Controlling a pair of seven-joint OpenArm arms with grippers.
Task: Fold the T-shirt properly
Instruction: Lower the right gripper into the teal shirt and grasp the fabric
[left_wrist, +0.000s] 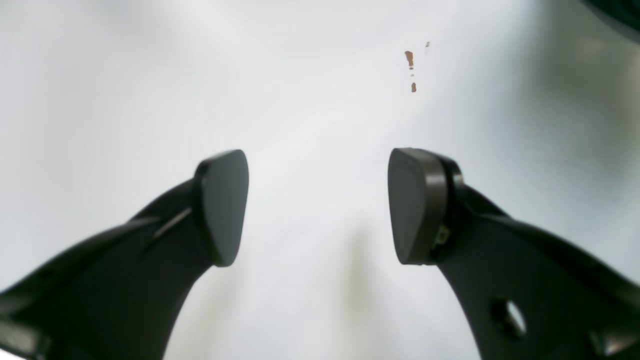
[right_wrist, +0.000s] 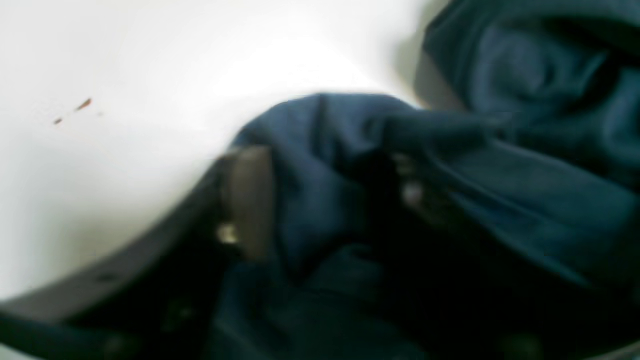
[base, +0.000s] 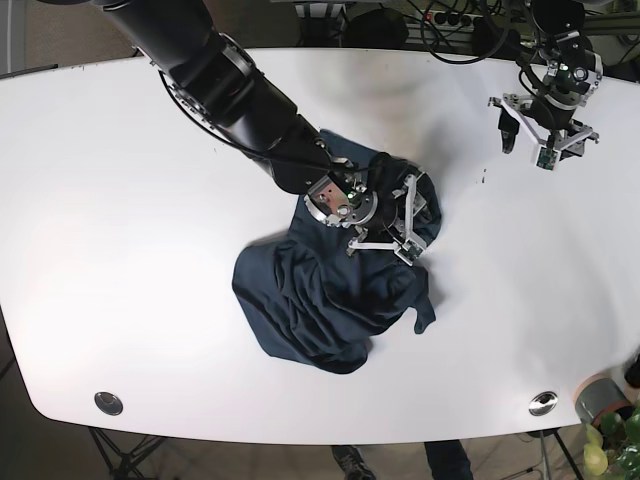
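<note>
The dark blue T-shirt (base: 320, 290) lies crumpled in a heap in the middle of the white table (base: 120, 220). My right gripper (base: 400, 235) is pushed into the heap's upper right part. In the blurred right wrist view its jaws (right_wrist: 327, 200) stand apart with bunched T-shirt cloth (right_wrist: 500, 190) between and over them. My left gripper (base: 527, 140) hovers over bare table at the far right, well away from the shirt. In the left wrist view it (left_wrist: 317, 207) is open and empty, with only a dark corner of cloth at the top right.
Small brown specks (left_wrist: 410, 59) mark the table right of the shirt; they also show in the base view (base: 483, 178). Two metal grommets (base: 108, 403) (base: 543, 403) sit near the front edge. Cables hang behind the far edge. A potted plant stands off the front right corner.
</note>
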